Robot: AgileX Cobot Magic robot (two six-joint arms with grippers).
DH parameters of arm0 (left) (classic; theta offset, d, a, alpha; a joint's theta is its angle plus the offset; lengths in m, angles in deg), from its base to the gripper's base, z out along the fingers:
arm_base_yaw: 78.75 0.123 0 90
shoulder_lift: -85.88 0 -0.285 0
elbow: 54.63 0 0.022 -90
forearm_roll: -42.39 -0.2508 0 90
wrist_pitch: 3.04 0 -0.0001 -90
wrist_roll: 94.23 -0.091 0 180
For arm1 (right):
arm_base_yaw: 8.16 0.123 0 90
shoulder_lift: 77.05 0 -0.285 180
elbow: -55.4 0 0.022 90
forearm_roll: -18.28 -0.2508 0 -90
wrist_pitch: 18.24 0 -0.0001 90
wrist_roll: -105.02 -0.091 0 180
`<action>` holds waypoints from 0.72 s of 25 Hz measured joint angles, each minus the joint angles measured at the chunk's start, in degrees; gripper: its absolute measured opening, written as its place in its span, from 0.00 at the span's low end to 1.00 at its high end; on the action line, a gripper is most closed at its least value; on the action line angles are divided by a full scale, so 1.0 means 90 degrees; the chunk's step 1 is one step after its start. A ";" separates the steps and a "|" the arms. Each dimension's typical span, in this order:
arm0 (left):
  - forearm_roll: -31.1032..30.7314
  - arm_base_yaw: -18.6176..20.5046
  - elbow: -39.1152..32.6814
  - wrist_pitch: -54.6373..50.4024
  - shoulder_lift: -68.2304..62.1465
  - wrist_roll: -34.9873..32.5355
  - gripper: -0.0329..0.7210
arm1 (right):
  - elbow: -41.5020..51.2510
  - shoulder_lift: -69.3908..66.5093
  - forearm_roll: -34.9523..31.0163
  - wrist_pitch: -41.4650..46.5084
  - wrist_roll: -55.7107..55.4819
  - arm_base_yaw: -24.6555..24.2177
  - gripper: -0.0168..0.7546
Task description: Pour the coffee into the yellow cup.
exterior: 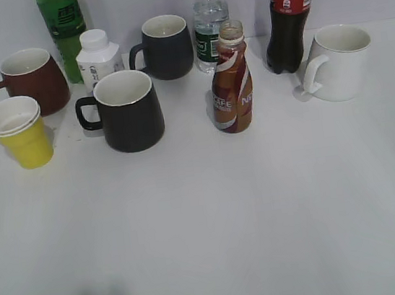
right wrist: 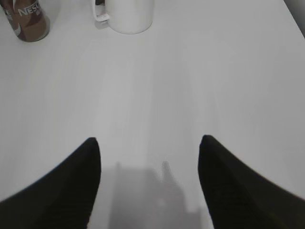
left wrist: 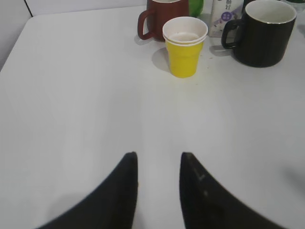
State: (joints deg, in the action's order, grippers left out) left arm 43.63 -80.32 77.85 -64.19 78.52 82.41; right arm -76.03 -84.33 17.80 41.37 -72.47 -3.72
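Observation:
The coffee bottle (exterior: 232, 85) stands upright mid-table, uncapped, with a swirled brown label; its base also shows in the right wrist view (right wrist: 28, 21) at top left. The yellow cup (exterior: 20, 131) stands at the left, in front of the brown-red mug; it also shows in the left wrist view (left wrist: 185, 46), upright and well ahead of the jaws. My left gripper (left wrist: 158, 157) is open and empty above bare table. My right gripper (right wrist: 148, 141) is wide open and empty above bare table. Neither gripper shows in the exterior view.
A brown-red mug (exterior: 32, 80), two black mugs (exterior: 128, 110) (exterior: 164, 45), a white mug (exterior: 339, 61), a green bottle (exterior: 63, 27), a small white bottle (exterior: 97, 56), a water bottle (exterior: 210, 22) and a cola bottle (exterior: 290, 19) crowd the back of the white table (exterior: 215, 225).

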 joint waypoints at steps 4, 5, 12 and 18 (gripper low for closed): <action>0.0000 0.0000 0.0000 0.0000 0.0000 0.0000 0.36 | 0.0000 0.0000 0.0000 0.0000 0.0000 0.0000 0.65; 0.0000 0.0000 0.0000 0.0000 0.0000 0.0000 0.36 | 0.0000 0.0000 0.0000 0.0000 0.0000 0.0000 0.65; 0.0000 0.0000 0.0000 0.0000 0.0000 0.0000 0.36 | 0.0000 0.0000 0.0000 0.0000 0.0000 0.0000 0.65; 0.0000 0.0000 0.0000 0.0000 0.0000 0.0000 0.36 | 0.0000 0.0000 0.0000 0.0000 0.0000 0.0000 0.65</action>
State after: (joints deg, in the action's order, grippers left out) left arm 43.63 -80.32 77.85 -64.19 78.52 82.41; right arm -76.03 -84.33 17.80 41.37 -72.47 -3.72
